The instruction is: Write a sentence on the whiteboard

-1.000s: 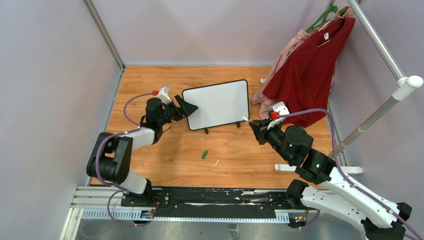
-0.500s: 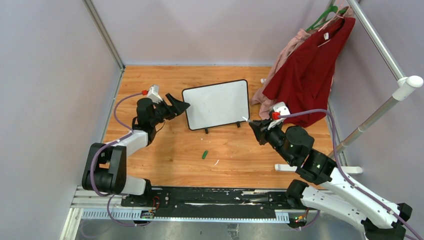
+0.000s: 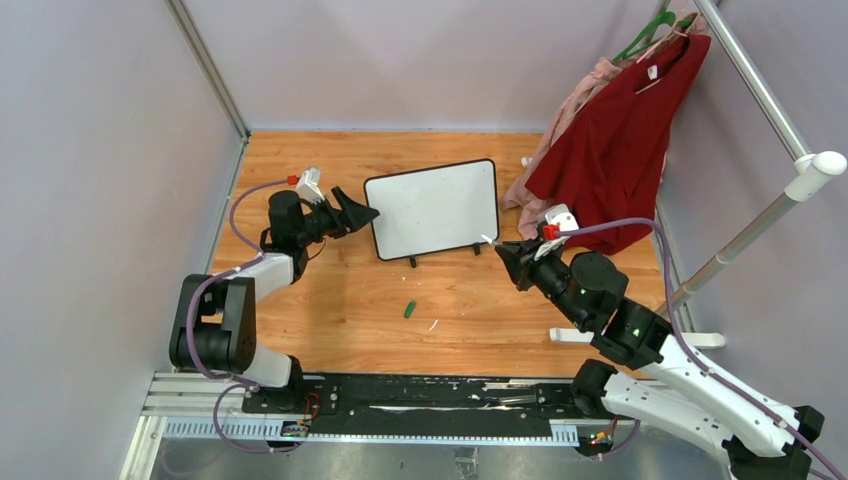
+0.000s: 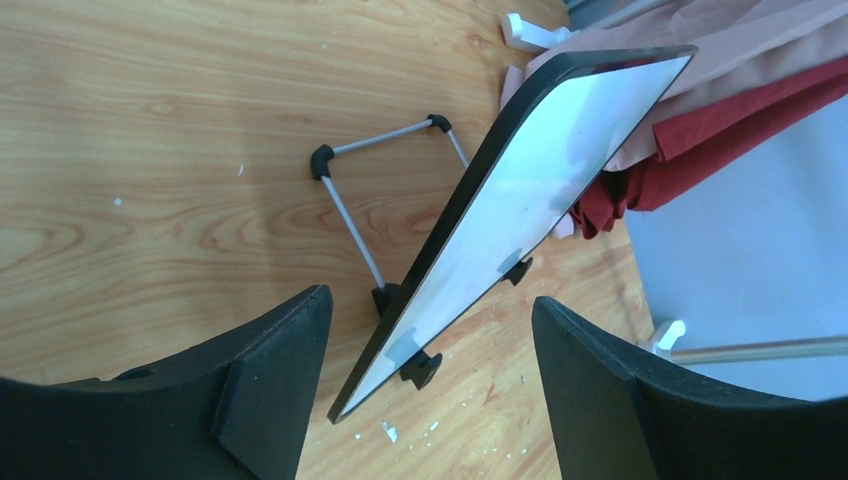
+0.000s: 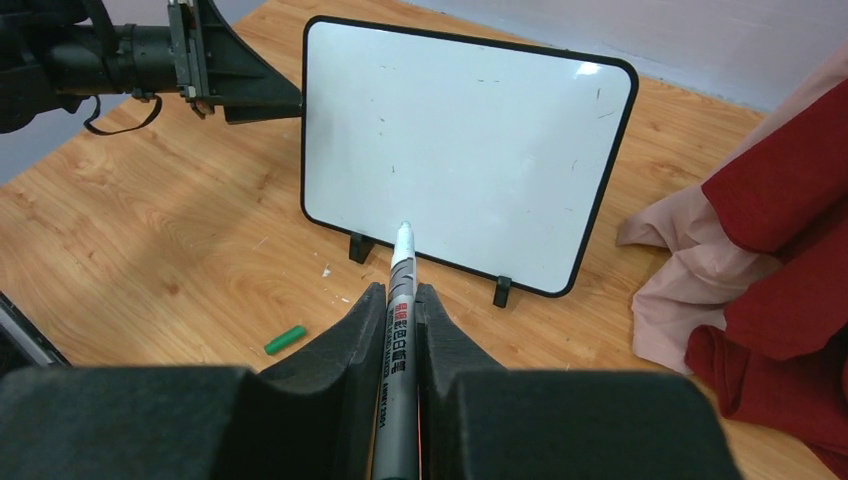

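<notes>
Wooden tabletop point(image 3: 340, 300), lilac walls point(image 3: 400, 60), whiteboard point(image 3: 433, 208) propped near centre

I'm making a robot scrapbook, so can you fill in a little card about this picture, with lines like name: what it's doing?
whiteboard: standing on its feet, blank, no writing yet
left hand: open, by the board's left edge
right hand: shut on the marker
marker: uncapped, tip pointing at the board
green piece: on the table before the board, maybe a cap
red garment: hanging to the board's right
</notes>
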Robot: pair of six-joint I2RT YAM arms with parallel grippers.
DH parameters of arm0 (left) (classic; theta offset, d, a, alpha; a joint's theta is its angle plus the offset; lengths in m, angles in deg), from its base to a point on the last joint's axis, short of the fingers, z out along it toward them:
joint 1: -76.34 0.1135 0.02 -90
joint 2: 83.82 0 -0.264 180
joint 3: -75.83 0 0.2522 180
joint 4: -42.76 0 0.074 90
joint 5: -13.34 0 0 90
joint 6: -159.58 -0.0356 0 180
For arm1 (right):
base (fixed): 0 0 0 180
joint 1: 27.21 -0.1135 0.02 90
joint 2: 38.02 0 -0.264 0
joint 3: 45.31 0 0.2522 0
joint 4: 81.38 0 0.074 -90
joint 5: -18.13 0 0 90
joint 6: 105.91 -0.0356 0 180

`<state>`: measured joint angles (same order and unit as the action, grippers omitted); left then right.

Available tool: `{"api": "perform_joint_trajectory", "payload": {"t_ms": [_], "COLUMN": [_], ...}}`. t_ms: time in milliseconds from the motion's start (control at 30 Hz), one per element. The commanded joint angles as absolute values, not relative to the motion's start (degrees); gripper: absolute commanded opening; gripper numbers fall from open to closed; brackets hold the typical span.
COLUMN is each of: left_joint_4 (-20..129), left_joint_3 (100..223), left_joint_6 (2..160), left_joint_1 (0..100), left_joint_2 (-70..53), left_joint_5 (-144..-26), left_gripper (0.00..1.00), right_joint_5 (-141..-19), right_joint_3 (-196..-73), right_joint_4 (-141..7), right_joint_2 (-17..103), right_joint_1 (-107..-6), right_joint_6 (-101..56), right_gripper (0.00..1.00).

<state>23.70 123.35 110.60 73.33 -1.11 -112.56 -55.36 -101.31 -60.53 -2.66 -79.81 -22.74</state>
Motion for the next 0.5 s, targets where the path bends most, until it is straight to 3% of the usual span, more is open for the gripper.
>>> {"api": "perform_joint_trajectory", "payload": {"t_ms": [0,267,467], "left_joint_4": [23.19,23.04,25.34], "left_joint_3": [127.13,129.31,126.22], "left_joint_6": [106.80,101.69,97.41], "left_joint_1": [73.87,73.95,74.41], "left_joint_2": [1.26,-0.07,-8.02], "left_joint_5": [-117.35,-118.04,-108.76], "left_gripper": [0.78,0.79,0.87], "right_joint_5": [-57.09,-59.78,-60.22], "right_joint_3": [-100.50,-100.35,-100.66], "right_joint_4": [-62.96,-65.06,-64.97], "right_joint_2": [-2.87,-2.45,-2.16], "right_joint_1": [-79.15,-79.15,-79.16], "right_joint_6": [-23.87,-22.96,-22.24], "right_gripper": [0.00,0.00,0.00]}}
